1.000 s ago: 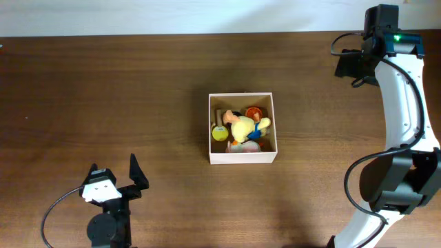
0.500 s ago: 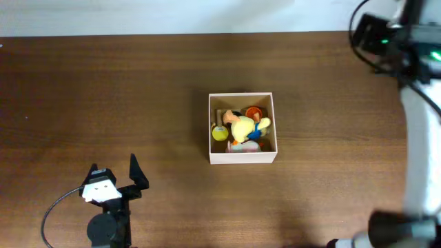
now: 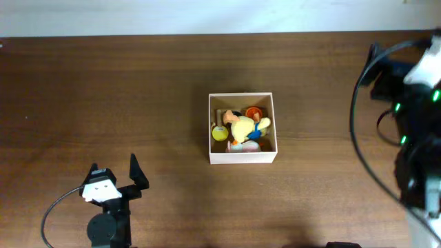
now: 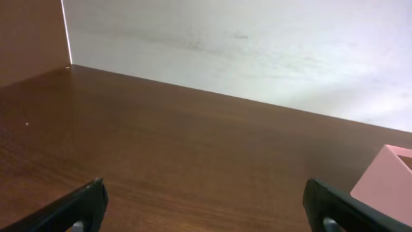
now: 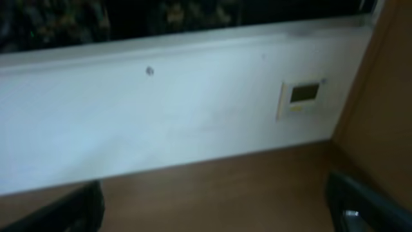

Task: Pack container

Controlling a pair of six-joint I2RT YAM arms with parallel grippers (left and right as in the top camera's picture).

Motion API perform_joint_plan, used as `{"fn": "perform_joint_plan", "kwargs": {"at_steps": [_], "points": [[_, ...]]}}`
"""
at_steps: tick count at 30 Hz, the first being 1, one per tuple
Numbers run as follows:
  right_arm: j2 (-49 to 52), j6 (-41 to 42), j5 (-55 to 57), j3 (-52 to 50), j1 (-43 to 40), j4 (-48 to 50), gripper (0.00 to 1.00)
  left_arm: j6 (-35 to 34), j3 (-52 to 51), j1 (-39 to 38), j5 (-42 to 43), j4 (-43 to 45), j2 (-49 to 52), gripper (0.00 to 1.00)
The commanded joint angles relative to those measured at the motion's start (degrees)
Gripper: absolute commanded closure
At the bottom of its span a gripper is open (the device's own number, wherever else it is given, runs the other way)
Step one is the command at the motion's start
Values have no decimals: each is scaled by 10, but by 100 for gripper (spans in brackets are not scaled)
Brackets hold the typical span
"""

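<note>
The container (image 3: 242, 156) is a square cardboard box with pale walls at the table's centre. It holds a yellow plush toy (image 3: 242, 127), an orange piece (image 3: 253, 111), a yellow ball (image 3: 219, 133) and other small toys. One corner of the container shows at the right of the left wrist view (image 4: 386, 183). My left gripper (image 3: 114, 169) rests at the front left, far from the box, open and empty, as the left wrist view (image 4: 209, 209) also shows. My right arm (image 3: 413, 103) is blurred at the right edge. My right gripper (image 5: 215, 209) is open and empty, facing the wall.
The brown wooden table (image 3: 103, 89) runs to a white wall at the back (image 4: 257, 45). A small wall panel (image 5: 302, 96) shows in the right wrist view. The left arm's base and cable (image 3: 103, 227) sit at the front left edge.
My right arm has risen and turned at the back right, and is blurred by motion. The left arm and the container have not moved.
</note>
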Motion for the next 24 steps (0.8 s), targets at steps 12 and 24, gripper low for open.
{"fn": "perform_joint_plan", "kwargs": {"at_steps": [12, 24], "points": [[-294, -6, -49, -445, 3, 256, 1, 9, -1, 4, 6, -4, -5, 1], [-517, -6, -56, -656, 3, 253, 1, 9, -1, 4, 6, -4, -5, 1]]}}
